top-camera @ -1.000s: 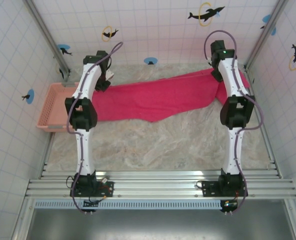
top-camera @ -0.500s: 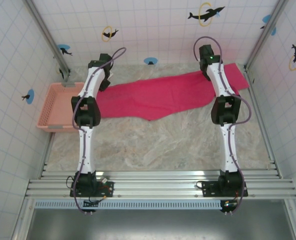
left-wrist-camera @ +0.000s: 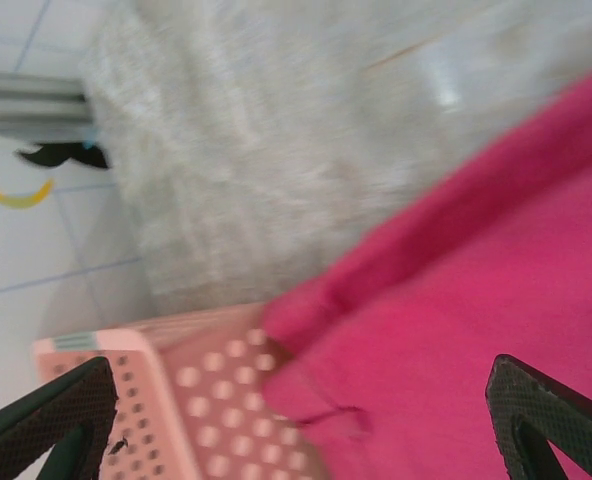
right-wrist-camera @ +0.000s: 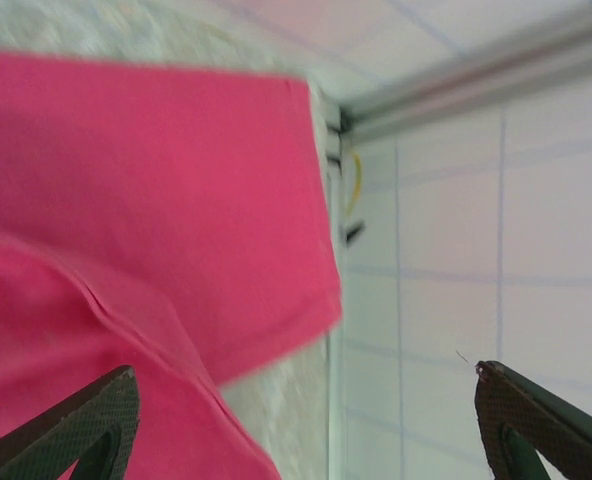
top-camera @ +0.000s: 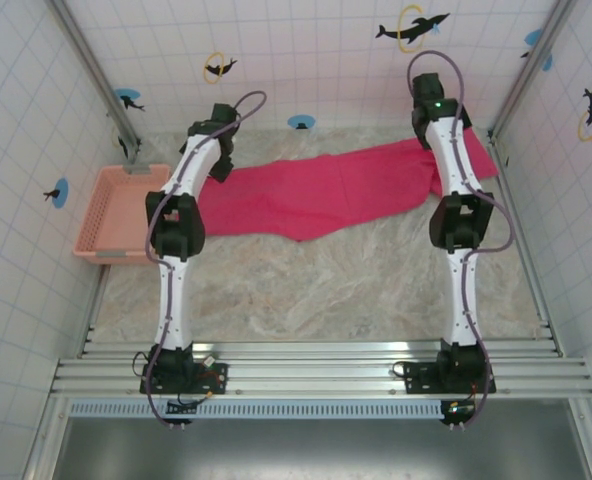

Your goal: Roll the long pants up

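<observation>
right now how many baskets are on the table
1: the salmon-pink lattice basket sits far left on the table, by the long pants. None seems hidden.

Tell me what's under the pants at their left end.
The long pants lie on the marbled table; in the left wrist view their hem seems to overlap the basket corner. The fabric hides anything beneath.

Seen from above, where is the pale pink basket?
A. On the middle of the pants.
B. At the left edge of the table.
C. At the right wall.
B: the basket stands at the left edge of the table, and the long pants lie spread to its right.
</observation>
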